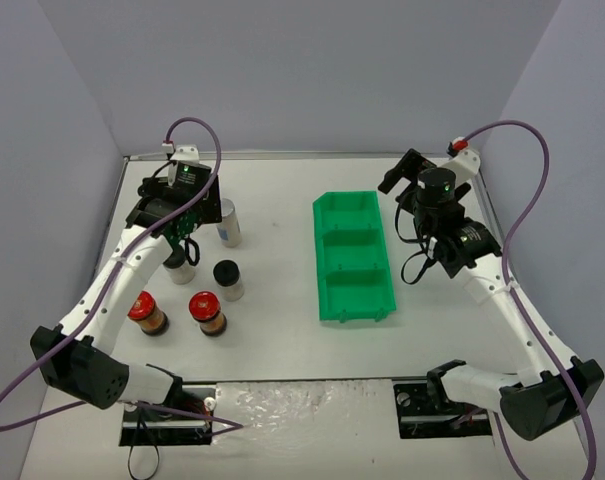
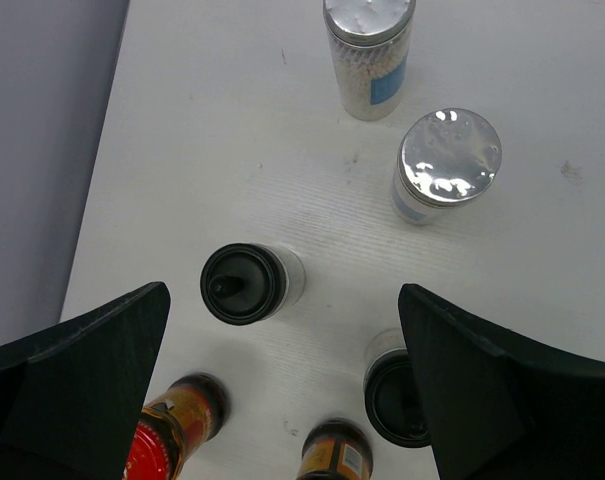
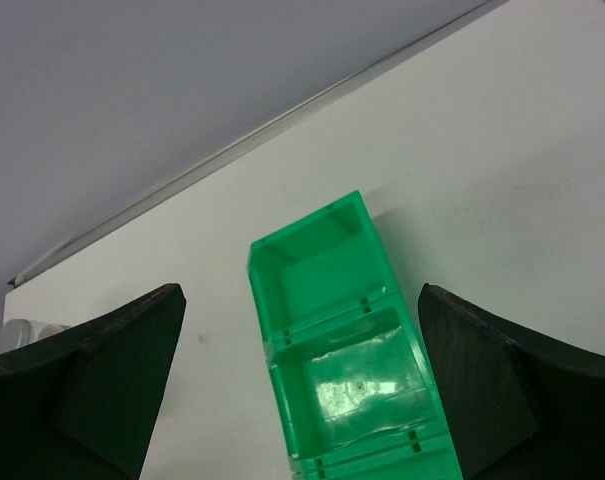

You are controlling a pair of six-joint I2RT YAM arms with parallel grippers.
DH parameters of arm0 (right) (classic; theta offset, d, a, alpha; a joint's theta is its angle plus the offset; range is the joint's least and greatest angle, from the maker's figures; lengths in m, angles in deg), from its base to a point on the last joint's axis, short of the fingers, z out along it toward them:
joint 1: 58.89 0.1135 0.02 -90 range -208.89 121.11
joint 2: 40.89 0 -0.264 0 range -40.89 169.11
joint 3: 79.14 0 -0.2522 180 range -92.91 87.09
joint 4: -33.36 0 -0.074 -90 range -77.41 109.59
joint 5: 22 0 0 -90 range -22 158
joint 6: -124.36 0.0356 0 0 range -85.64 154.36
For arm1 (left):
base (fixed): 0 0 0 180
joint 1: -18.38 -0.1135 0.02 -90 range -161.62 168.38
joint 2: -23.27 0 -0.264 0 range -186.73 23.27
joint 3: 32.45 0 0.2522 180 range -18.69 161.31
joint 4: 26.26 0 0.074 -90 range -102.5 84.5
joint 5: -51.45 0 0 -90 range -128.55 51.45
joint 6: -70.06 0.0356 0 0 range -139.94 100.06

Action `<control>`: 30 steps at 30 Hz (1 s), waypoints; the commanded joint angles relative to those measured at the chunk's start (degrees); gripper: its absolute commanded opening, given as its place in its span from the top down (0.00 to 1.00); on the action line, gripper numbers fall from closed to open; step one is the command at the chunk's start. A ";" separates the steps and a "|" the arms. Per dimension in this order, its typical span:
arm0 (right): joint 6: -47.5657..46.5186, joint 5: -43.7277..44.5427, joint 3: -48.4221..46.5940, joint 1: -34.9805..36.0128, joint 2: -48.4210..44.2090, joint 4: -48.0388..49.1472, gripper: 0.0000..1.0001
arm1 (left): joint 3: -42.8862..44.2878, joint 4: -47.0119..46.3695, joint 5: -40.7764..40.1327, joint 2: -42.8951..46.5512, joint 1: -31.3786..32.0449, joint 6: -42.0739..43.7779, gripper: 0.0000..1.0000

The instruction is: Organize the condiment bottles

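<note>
Six condiment bottles stand at the table's left. In the left wrist view I see two silver-lidded jars [image 2: 369, 50] [image 2: 447, 160], two black-lidded jars [image 2: 244, 283] [image 2: 397, 395] and two brown jars [image 2: 162, 440] [image 2: 337, 450], one showing a red lid. My left gripper [image 2: 284, 295] hangs open above them, touching none; its right finger [image 2: 502, 400] hides part of one black-lidded jar. From above, the left gripper [image 1: 180, 235] covers part of the group. My right gripper [image 3: 302, 290] is open over the far end of the green bin [image 3: 327, 300].
The green three-compartment bin [image 1: 352, 255] lies at centre right with nothing in it. The left wall runs close beside the jars [image 1: 147, 312]. Bare white table lies between the jars and the bin.
</note>
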 commanded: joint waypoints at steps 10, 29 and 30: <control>0.36 -0.14 2.52 0.38 1.70 6.34 0.00 | 5.24 -5.63 1.51 -8.47 -5.43 -1.63 0.03; -3.03 -1.10 1.99 0.26 0.60 5.52 0.00 | 45.97 -0.10 7.83 -41.69 -9.65 -2.99 0.03; -3.22 -1.07 1.99 0.24 0.63 5.43 0.00 | 46.29 0.24 7.71 -42.21 -9.65 -3.10 0.03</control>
